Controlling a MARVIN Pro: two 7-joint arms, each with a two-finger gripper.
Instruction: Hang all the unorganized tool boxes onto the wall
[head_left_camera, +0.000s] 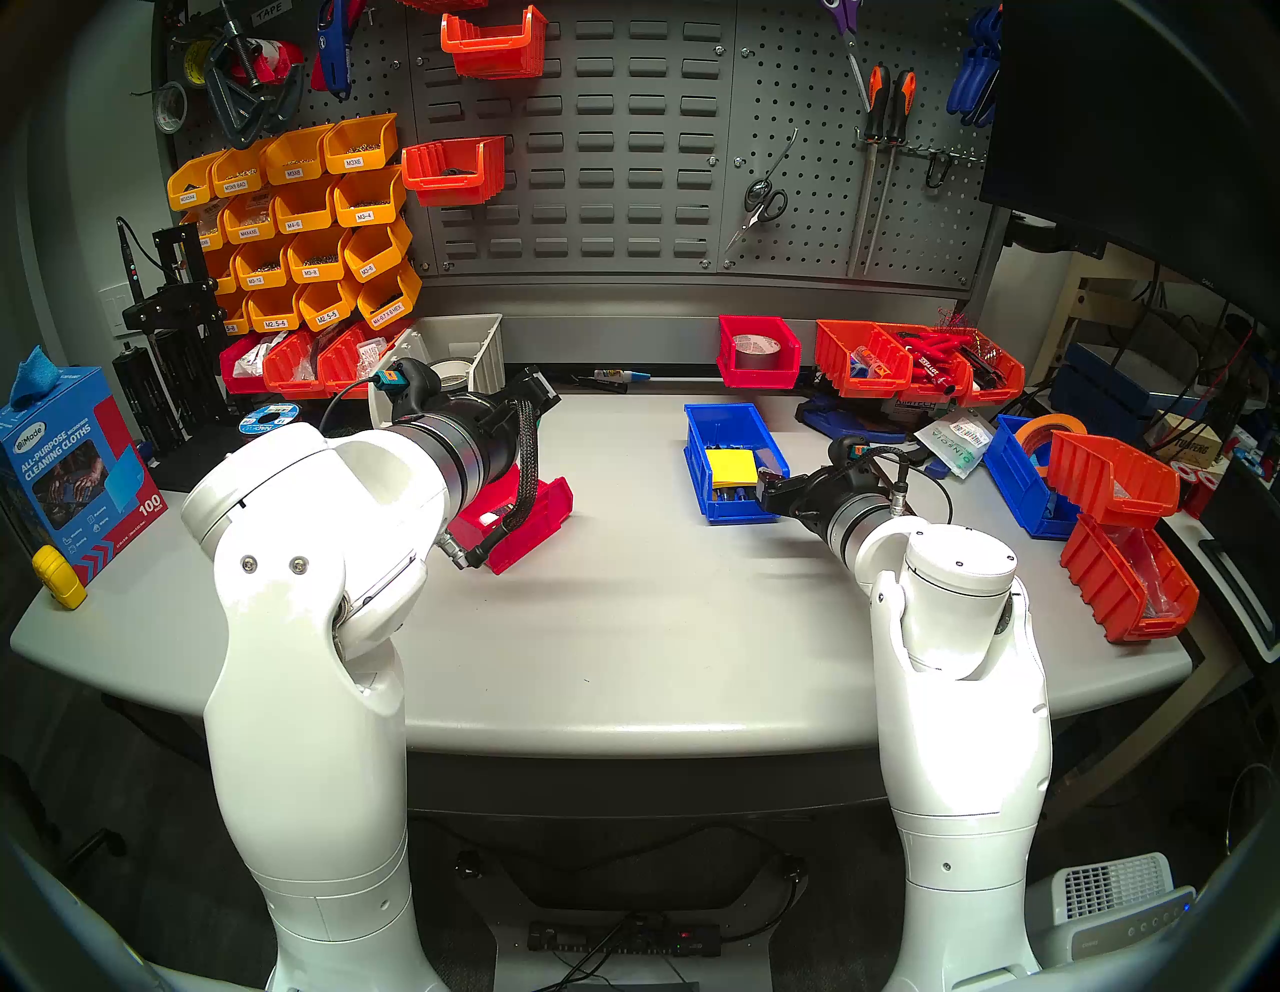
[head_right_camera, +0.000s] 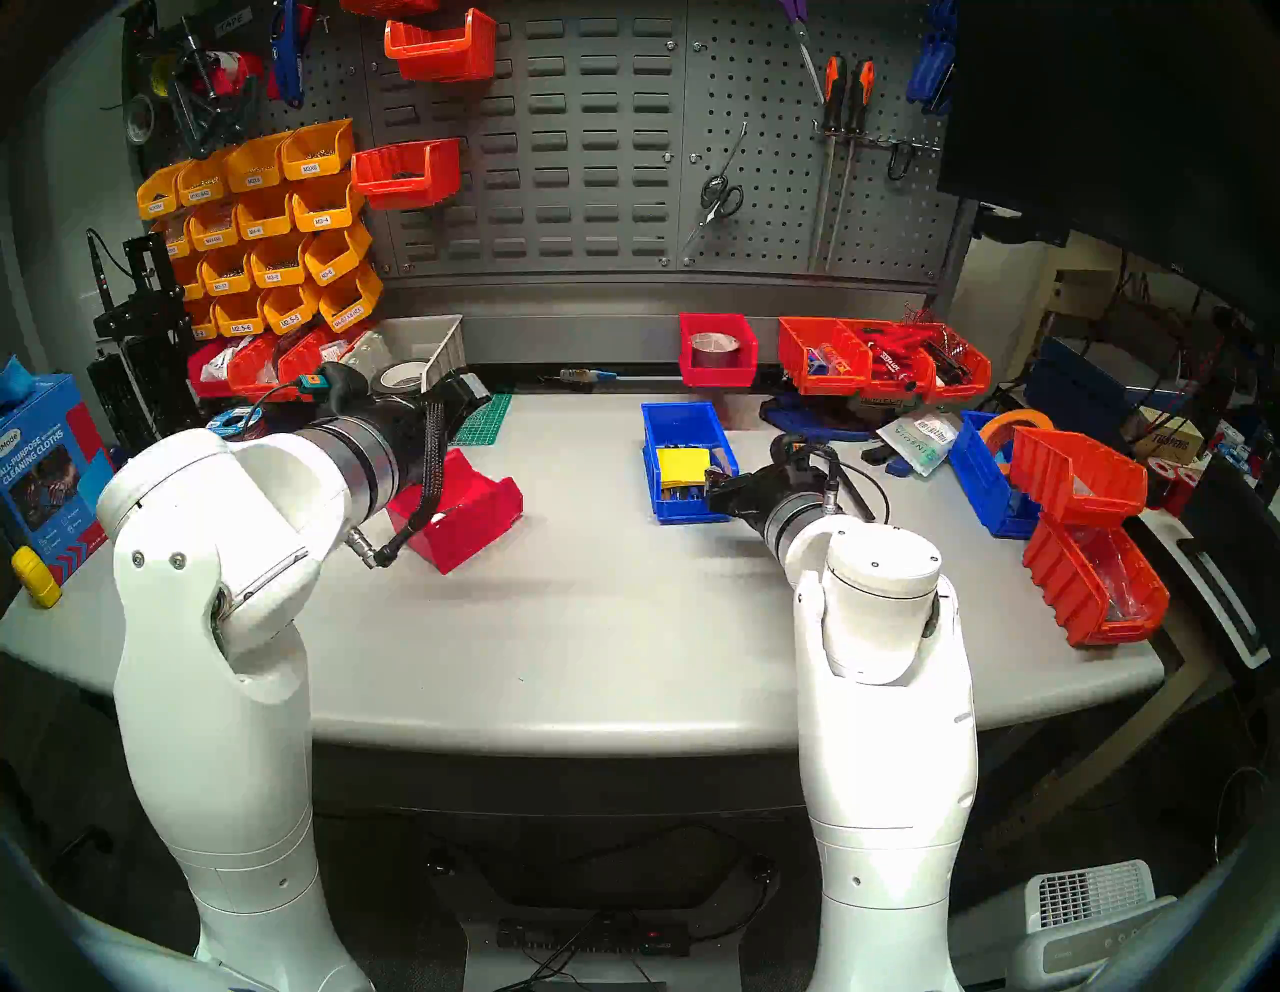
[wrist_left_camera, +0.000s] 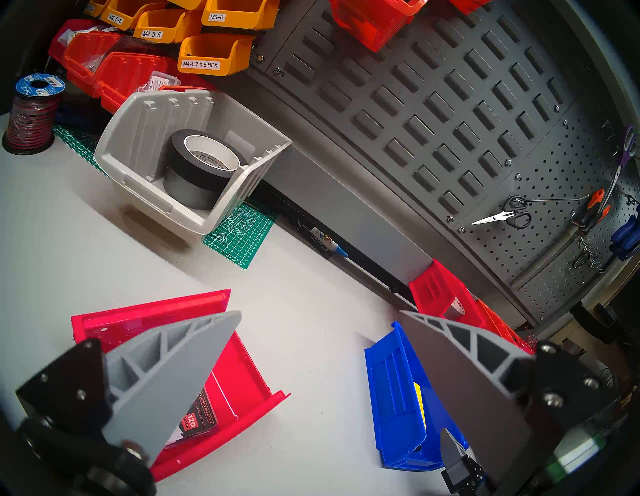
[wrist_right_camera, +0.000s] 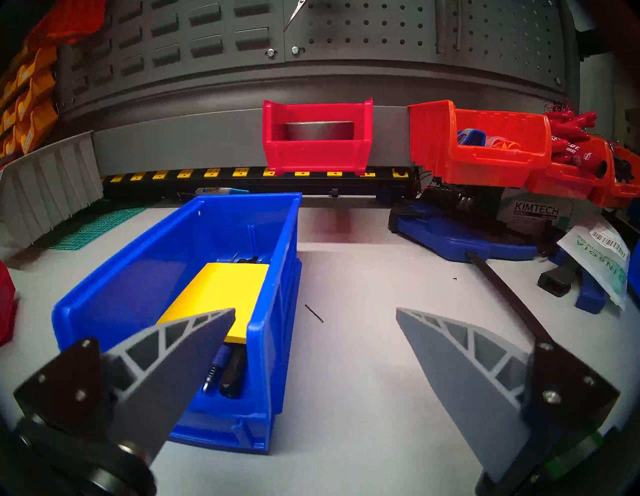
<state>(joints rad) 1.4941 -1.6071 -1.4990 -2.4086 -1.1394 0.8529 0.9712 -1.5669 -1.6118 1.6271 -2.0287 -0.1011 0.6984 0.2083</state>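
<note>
Fingers of the right gripper (wrist_right_camera: 315, 313) are standing apart, straddling the blue bin's (wrist_right_camera: 194, 249) near corner, gripping nothing; left gripper (wrist_left_camera: 320, 317) is gaping empty above the crimson bin (wrist_left_camera: 239, 367) lying on the tabletop (head_left_camera: 623, 623); another crimson bin (head_left_camera: 756, 353) is sitting against the wall's (head_left_camera: 623, 138) foot strip, whether hooked being unclear; several others are hanging on the wall panel.

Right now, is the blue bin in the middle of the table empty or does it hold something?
Not empty. The blue bin holds a yellow pad with dark tools beneath it.
</note>
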